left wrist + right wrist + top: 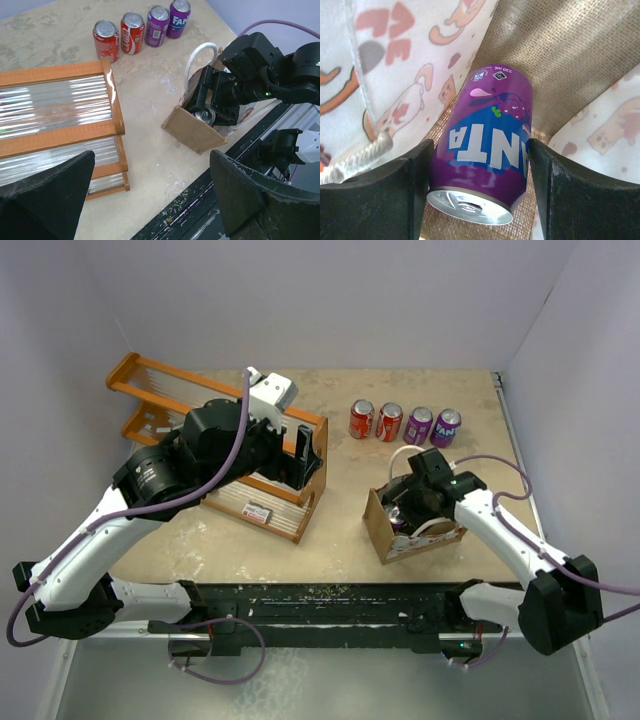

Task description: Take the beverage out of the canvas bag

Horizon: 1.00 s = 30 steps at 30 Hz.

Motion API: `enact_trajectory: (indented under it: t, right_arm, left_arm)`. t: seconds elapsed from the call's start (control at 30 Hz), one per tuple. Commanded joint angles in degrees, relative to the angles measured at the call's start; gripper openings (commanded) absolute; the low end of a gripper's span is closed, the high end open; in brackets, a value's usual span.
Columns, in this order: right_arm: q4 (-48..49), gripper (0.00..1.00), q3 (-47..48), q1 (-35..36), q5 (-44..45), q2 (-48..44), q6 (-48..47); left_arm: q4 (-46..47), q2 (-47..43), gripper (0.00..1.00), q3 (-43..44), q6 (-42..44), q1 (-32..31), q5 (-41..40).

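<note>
My right gripper (479, 200) sits inside the canvas bag (560, 60), fingers flanking the purple can (487, 135) lying on the bag's floor, placed to lift it. I cannot tell if they pinch yet. The can reads "FANTA" and "330 mL". My left gripper (150, 172) hangs spread and empty over the wooden rack (60, 100), out of the way. Four more cans (134, 32) stand far back on the worktop (150, 100).

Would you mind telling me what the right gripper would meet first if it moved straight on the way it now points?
The purple Fanta can, which lies between the fingers of the right gripper inside the canvas bag; whether they grip it is unclear. Beyond it is the bag's woven tan fabric.
</note>
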Motion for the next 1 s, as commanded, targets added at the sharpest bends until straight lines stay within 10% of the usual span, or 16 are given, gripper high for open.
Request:
enact_trajectory:
  t: [0.0, 0.97]
  right_arm:
    - [-2.91, 0.26, 2.67, 0.24, 0.65, -4.91, 2.13]
    - [-3.31, 0.11, 8.96, 0.2, 14.7, -15.04, 2.88]
  left_arm:
    - [1.51, -1.29, 0.99, 0.22, -0.51, 0.01, 1.73]
    - [1.03, -1.05, 0.99, 0.44, -2.52, -0.04, 4.59]
